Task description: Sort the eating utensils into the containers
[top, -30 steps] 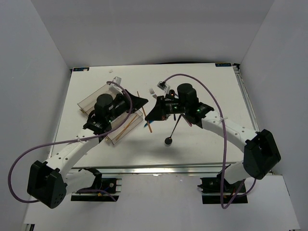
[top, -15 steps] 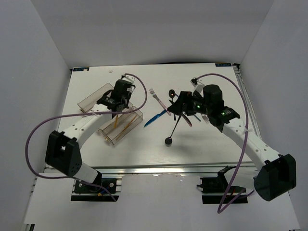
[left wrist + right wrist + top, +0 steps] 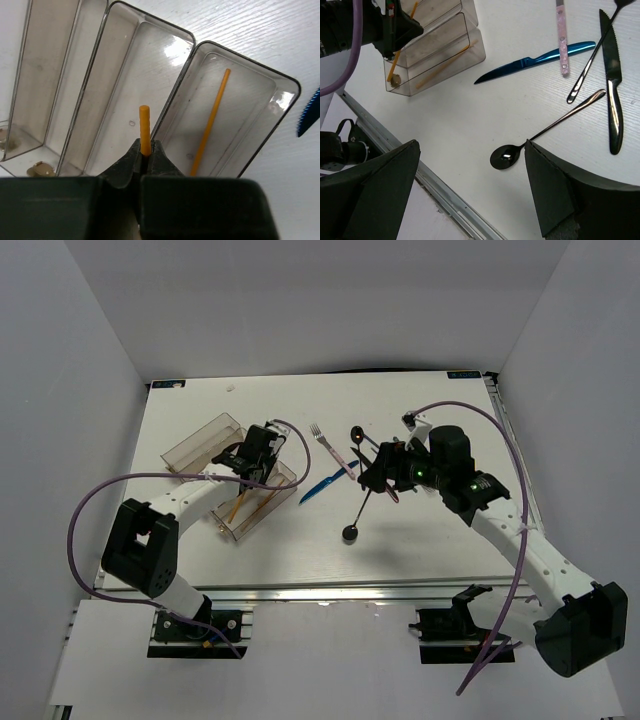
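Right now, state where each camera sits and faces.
Top external: above and behind the robot, facing down at the table; left arm, right arm show.
Left wrist: faces down into the tray; left end effector grips an orange stick.
Right wrist: faces down at the blue knife; open right end effector shows.
Top and right wrist share tray and knife.

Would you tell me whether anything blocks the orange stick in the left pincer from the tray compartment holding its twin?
Nothing visible does: the held orange stick hangs by the wall of that open compartment, where only the other orange stick lies.
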